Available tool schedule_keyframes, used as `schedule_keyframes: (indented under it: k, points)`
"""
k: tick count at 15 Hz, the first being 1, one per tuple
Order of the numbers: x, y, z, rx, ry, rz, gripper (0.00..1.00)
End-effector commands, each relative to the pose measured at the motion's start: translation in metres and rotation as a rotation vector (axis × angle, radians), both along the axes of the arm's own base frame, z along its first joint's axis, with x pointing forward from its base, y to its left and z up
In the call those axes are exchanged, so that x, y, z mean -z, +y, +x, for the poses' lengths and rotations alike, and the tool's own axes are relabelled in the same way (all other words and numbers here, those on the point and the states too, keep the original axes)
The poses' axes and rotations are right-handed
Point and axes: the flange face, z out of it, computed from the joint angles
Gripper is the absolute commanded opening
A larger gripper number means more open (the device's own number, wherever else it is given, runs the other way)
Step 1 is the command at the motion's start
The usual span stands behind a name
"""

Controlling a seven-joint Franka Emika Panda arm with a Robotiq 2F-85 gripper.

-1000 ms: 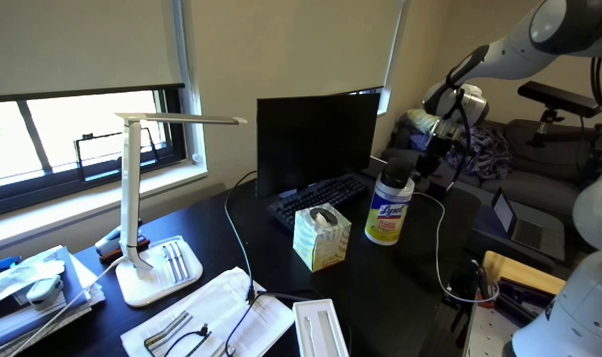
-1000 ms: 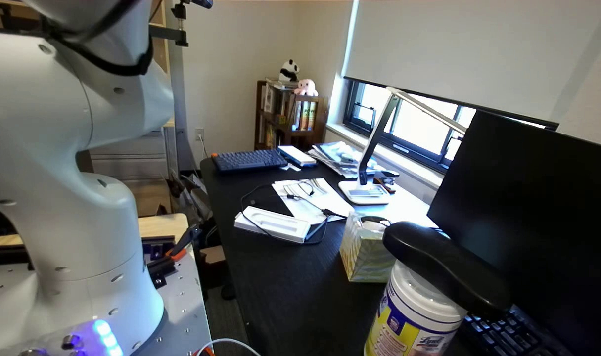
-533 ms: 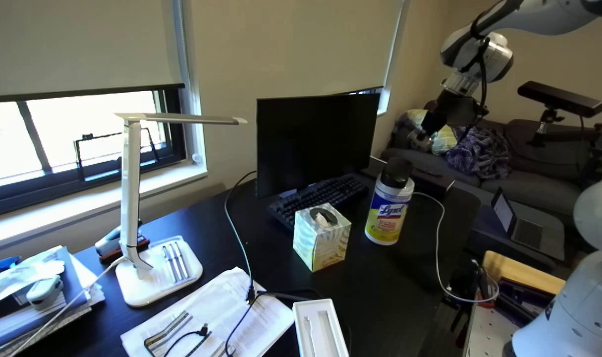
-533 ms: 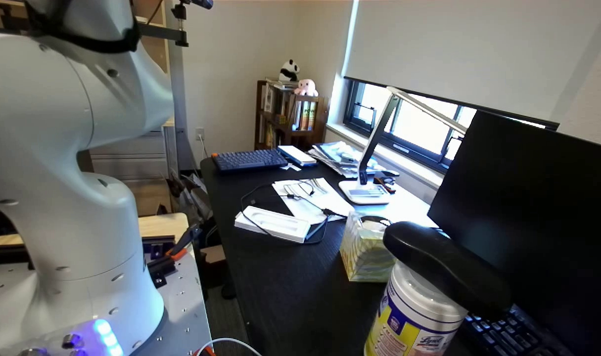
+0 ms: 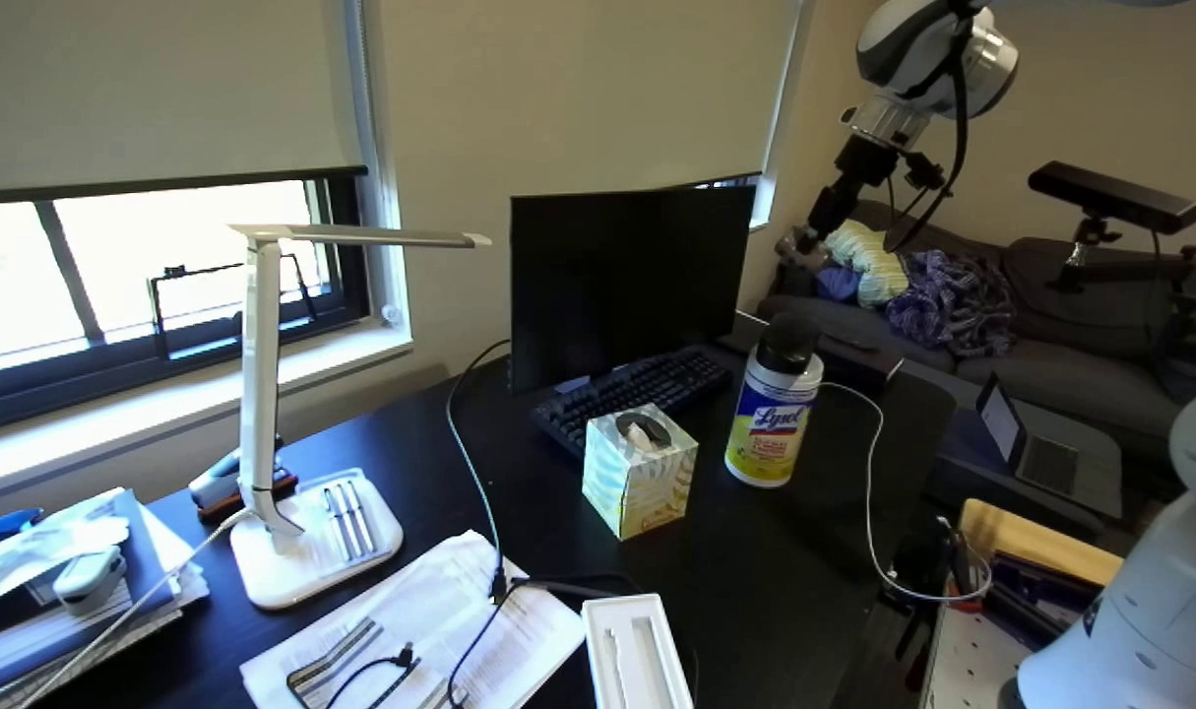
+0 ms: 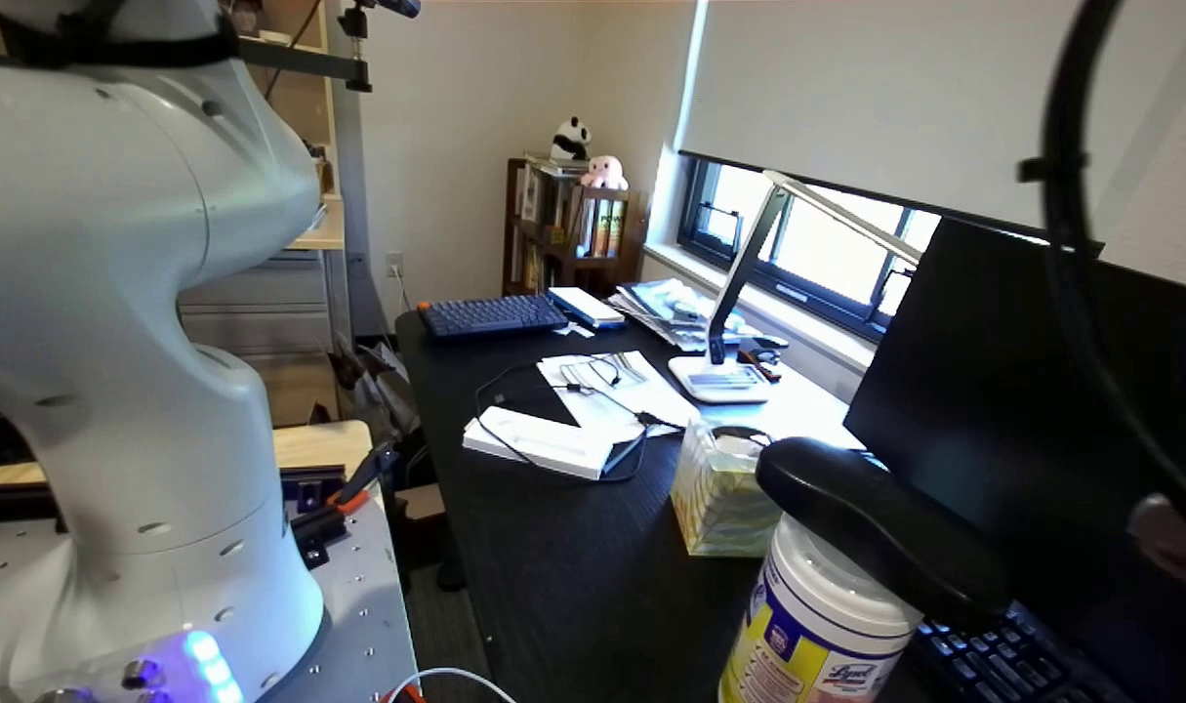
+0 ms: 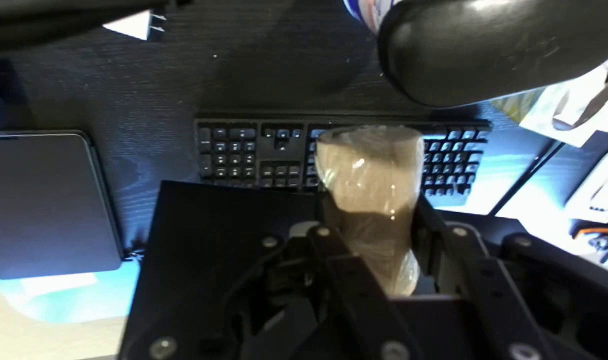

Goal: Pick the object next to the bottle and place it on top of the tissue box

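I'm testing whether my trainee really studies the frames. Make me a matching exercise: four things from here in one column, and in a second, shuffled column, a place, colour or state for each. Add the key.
Things
1. bottle
2. tissue box
3. lamp
4. tan item

Details
A. tissue poking from its top
B. held in the pincer
C. stands by the window
D. blue-and-yellow label

Right pairs
1-D
2-A
3-C
4-B
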Motion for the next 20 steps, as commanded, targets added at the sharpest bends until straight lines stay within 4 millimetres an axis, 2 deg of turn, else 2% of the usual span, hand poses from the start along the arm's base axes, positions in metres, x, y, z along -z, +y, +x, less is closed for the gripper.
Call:
schedule_keyframes:
  k: [1, 2, 3, 4, 6, 10, 11, 13, 15, 18, 20]
  points:
    - [0.006, 0.08, -0.018, -0.118, -0.012, -0.071, 0.12]
    - [0.008, 0.099, -0.025, -0.13, -0.023, -0.061, 0.12]
    - [0.011, 0.108, -0.026, -0.129, -0.027, -0.033, 0.12]
    - [0.012, 0.088, -0.005, -0.127, -0.004, -0.029, 0.37]
    - [0.014, 0.107, -0.016, -0.144, -0.012, -0.016, 0.37]
    - [0.011, 0.106, -0.025, -0.132, -0.021, -0.013, 0.37]
    - [0.011, 0.105, -0.025, -0.132, -0.021, -0.013, 0.12]
    - [-0.007, 0.117, -0.024, -0.172, -0.029, -0.043, 0.12]
    - [-0.03, 0.146, -0.022, -0.206, -0.057, -0.112, 0.12]
    - [-0.067, 0.205, -0.02, -0.3, -0.022, -0.304, 0.12]
    - [-0.08, 0.245, -0.018, -0.39, 0.005, -0.393, 0.12]
